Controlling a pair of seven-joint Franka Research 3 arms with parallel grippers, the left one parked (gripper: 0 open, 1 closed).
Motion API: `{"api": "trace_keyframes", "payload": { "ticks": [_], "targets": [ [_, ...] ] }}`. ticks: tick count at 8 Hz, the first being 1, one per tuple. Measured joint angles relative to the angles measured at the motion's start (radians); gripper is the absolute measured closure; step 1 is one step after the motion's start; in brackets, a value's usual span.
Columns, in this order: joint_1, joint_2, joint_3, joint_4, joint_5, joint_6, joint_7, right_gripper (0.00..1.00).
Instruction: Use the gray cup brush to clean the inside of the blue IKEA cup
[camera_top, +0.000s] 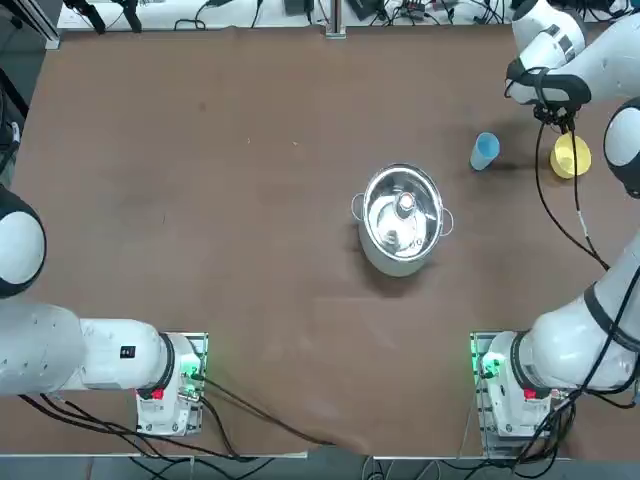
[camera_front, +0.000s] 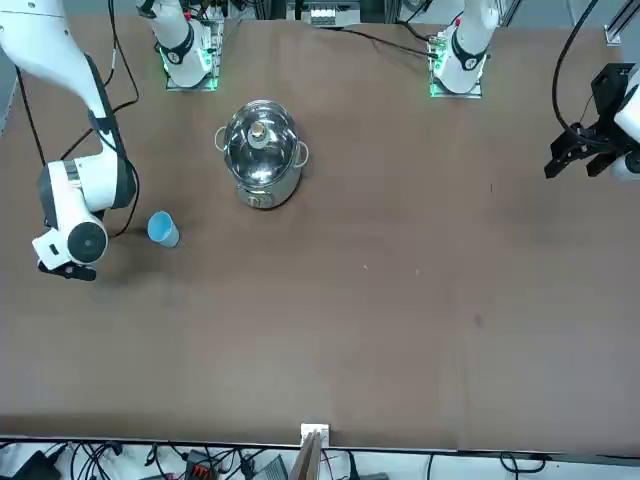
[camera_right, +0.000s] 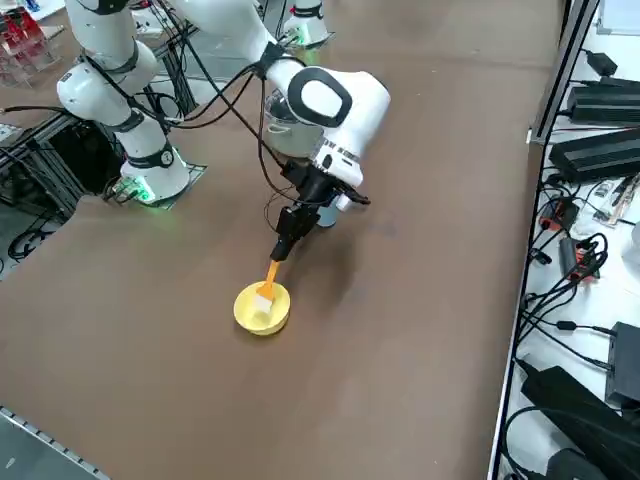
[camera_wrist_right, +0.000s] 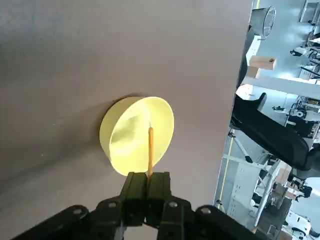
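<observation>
Because my right gripper (camera_wrist_right: 148, 176) is clenched on its orange handle, the brush (camera_right: 268, 285) slants with its pale head in the yellow cup's (camera_right: 246, 315) mouth. Expect a light, stiff handle; grasp near its free end. The blue cup (camera_top: 485, 150) stands nearby, likely light and prone to sliding; hold its outer wall. The steel pot (camera_top: 394, 258) is lidded, contents hidden.

Brush (camera_right: 268, 285) with orange handle and pale head, slanting from the right gripper (camera_wrist_right: 150, 175) into the yellow cup (camera_right: 243, 311), light-blue tapered cup (camera_top: 485, 151), upright on the table (camera_top: 250, 250).
</observation>
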Motion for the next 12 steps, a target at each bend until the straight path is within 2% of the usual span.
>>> {"api": "trace_keyframes", "payload": {
  "ticks": [7, 9, 12],
  "targets": [
    [-0.031, 0.021, -0.001, -0.029, -0.014, 0.060, 0.046, 0.97],
    [-0.031, 0.041, -0.001, -0.030, -0.032, 0.065, 0.070, 0.93],
    [-0.031, 0.056, -0.001, -0.030, -0.053, 0.066, 0.073, 0.81]
  ]
}}
